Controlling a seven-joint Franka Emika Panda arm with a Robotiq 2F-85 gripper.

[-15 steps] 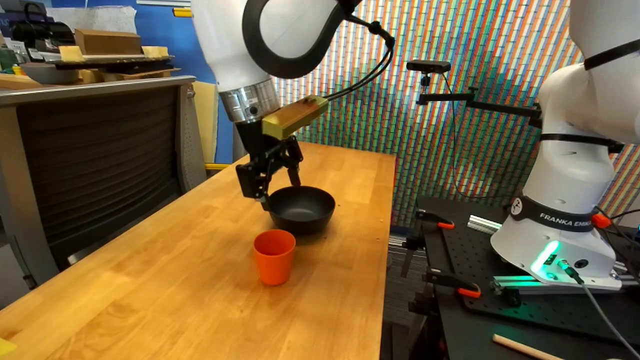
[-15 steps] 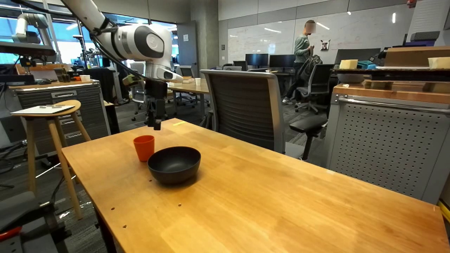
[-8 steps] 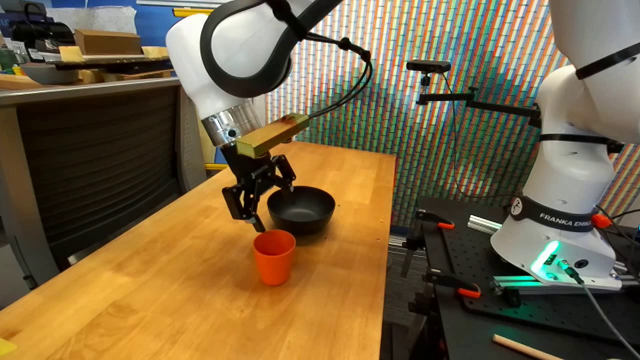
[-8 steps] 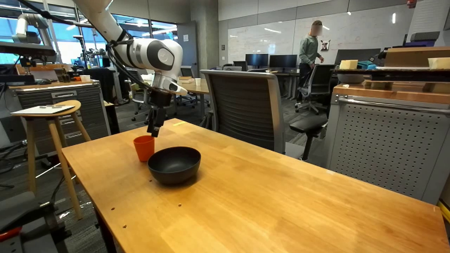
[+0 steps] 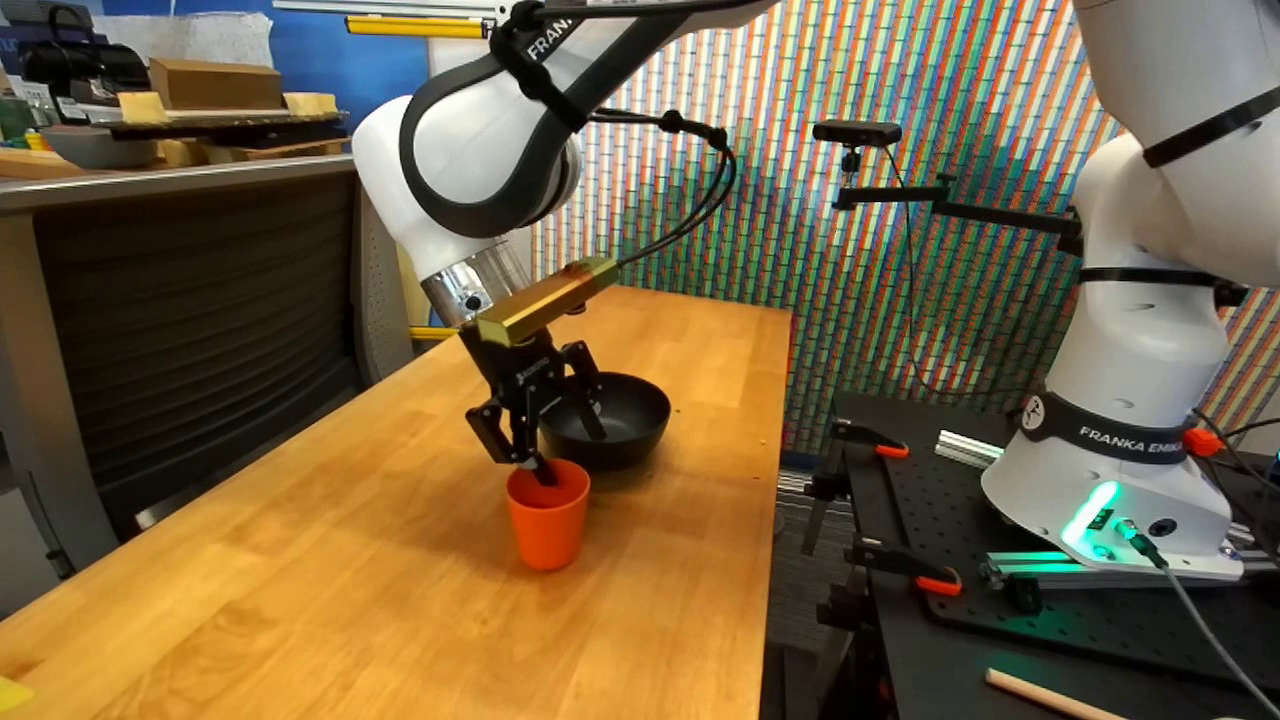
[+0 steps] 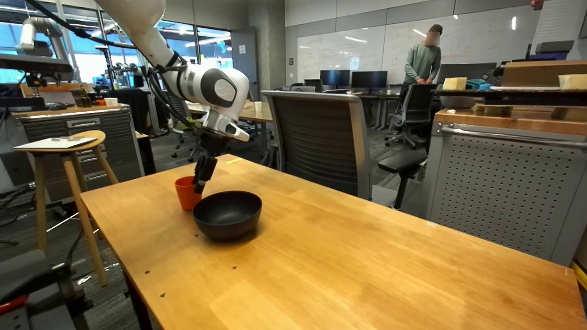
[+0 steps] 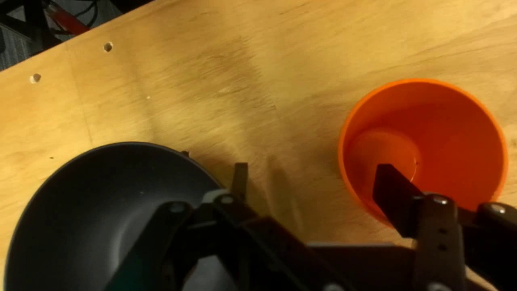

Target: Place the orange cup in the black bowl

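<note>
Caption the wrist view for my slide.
Open gripper, one finger at the mouth of the cup, the other toward the bowl.

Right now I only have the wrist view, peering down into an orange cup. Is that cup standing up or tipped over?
Observer: Upright. Both exterior views show the orange cup standing on the table.
Operator: And what you call the gripper, does it point straight down?
Observer: No, it slants, as both exterior views show.
Operator: Is anybody around?
Observer: Yes, in an exterior view a person stands in front of a whiteboard, beyond the table.
</note>
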